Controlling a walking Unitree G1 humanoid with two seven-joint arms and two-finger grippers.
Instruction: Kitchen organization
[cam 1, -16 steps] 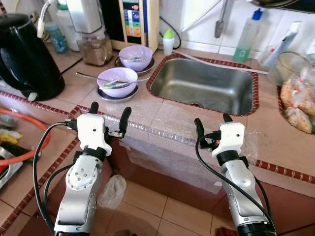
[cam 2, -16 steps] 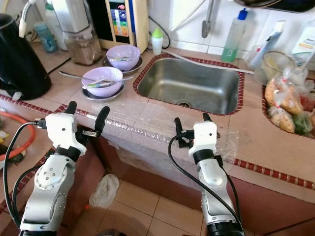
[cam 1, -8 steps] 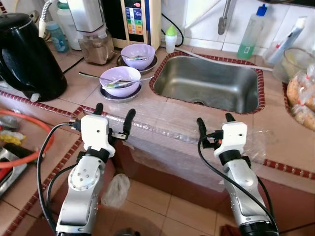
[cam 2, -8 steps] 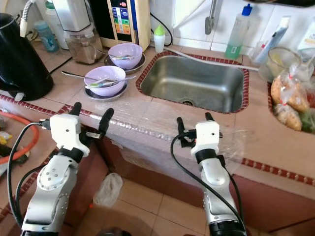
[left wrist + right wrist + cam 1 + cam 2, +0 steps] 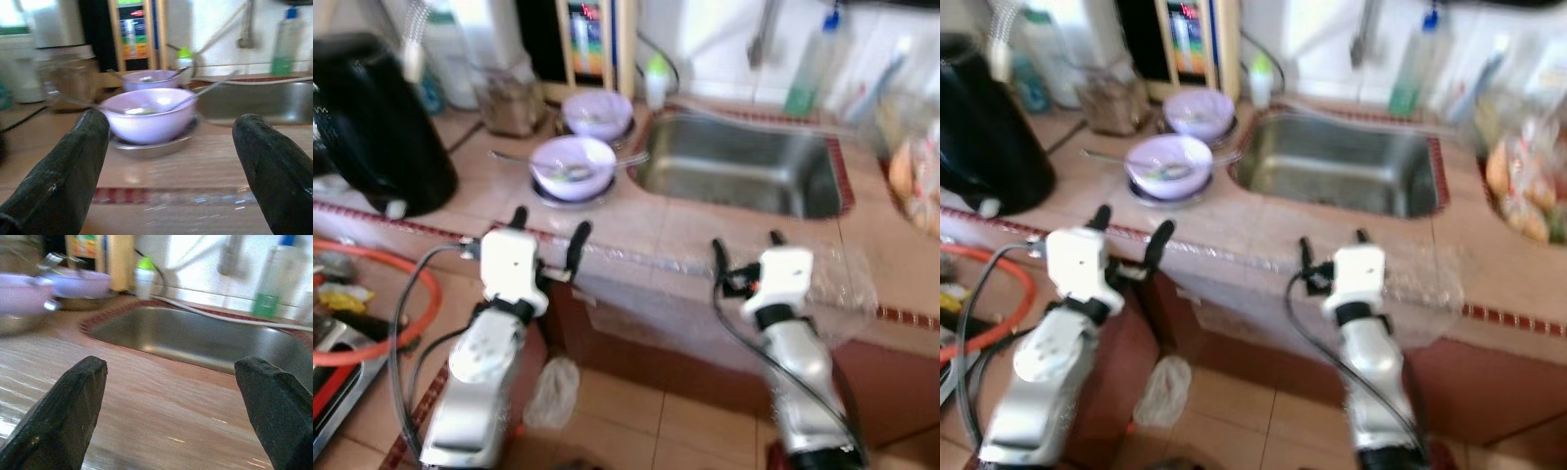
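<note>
In the left eye view, blurred, the left hand (image 5: pixel 546 231) is raised at the front edge of the tiled worktop (image 5: pixel 705 223), its two black fingers spread wide and holding nothing; the right hand (image 5: pixel 744 257) is raised at the same edge further right, in front of the steel sink (image 5: pixel 744 176), also wide open and empty. A near purple bowl (image 5: pixel 573 164) with a spoon in it sits on a metal plate just left of the sink, and a far purple bowl (image 5: pixel 598 112) stands behind it toward the back edge. A black kettle (image 5: pixel 372 122) stands at the worktop's left end, and a green bottle (image 5: pixel 806 73) at the back edge behind the sink. An orange hose (image 5: pixel 386 294) curls on the lower surface at left. In the right eye view the same layout shows, with bagged food (image 5: pixel 1526 191) at the right edge. In the left wrist view the wide-apart fingers (image 5: pixel 63 171) frame the near bowl on its plate, the far bowl behind it. In the right wrist view the spread fingers (image 5: pixel 63 416) frame the sink's front rim, with clear film over the worktop edge.
</note>
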